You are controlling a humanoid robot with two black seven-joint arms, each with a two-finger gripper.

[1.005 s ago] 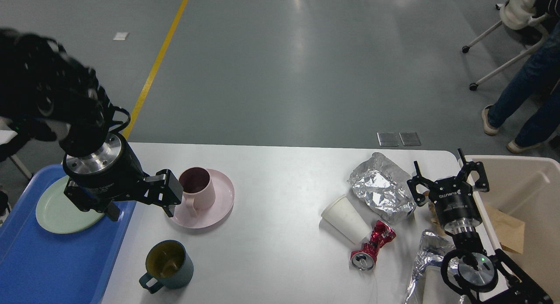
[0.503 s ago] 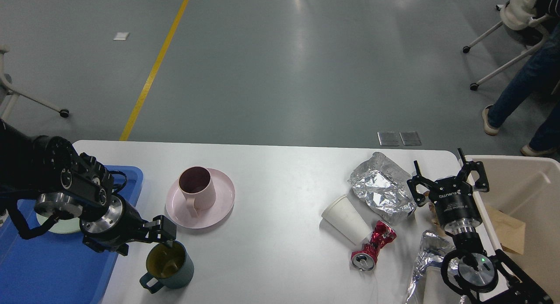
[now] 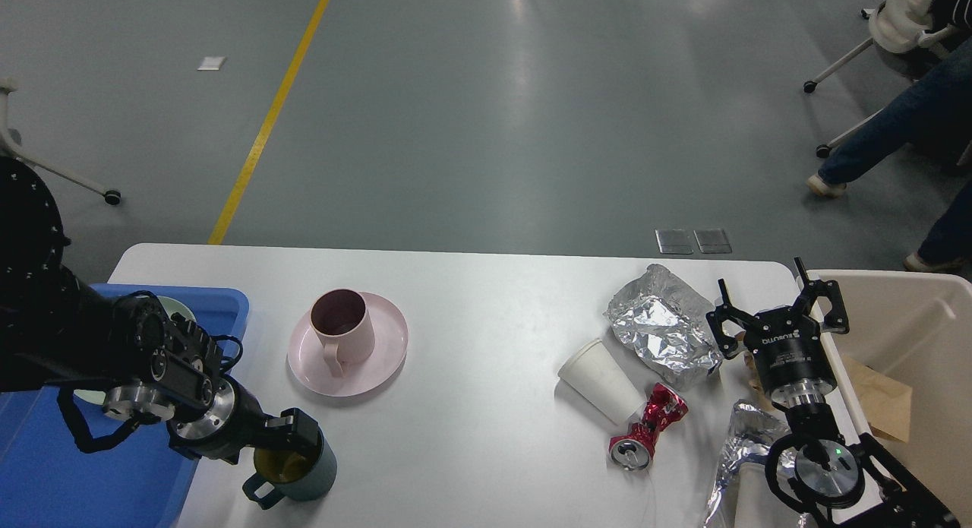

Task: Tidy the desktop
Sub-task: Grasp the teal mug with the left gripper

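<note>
The white desktop (image 3: 486, 300) fills the lower half of the head view. A dark teal mug (image 3: 307, 475) stands near its front left. My left gripper (image 3: 295, 439) is low over the mug's far rim; one finger (image 3: 302, 429) shows at the rim, the other is hidden. A pink mug (image 3: 343, 327) stands on a pink saucer (image 3: 383, 357). A white paper cup (image 3: 600, 380) lies on its side beside a crushed red can (image 3: 645, 431) and crumpled foil (image 3: 661, 324). My right gripper (image 3: 776, 304) is open and empty next to the foil.
A blue tray (image 3: 45, 475) at the left edge holds a pale green plate (image 3: 181, 309), mostly hidden by my left arm. A beige bin (image 3: 919, 330) with brown paper (image 3: 881, 399) stands at the right. More foil (image 3: 740, 444) lies front right. A person's legs (image 3: 881, 140) are behind.
My left arm has swung from beside the pink mug down and toward the front, and now its gripper sits at the teal mug's rim. The right arm has not moved.
</note>
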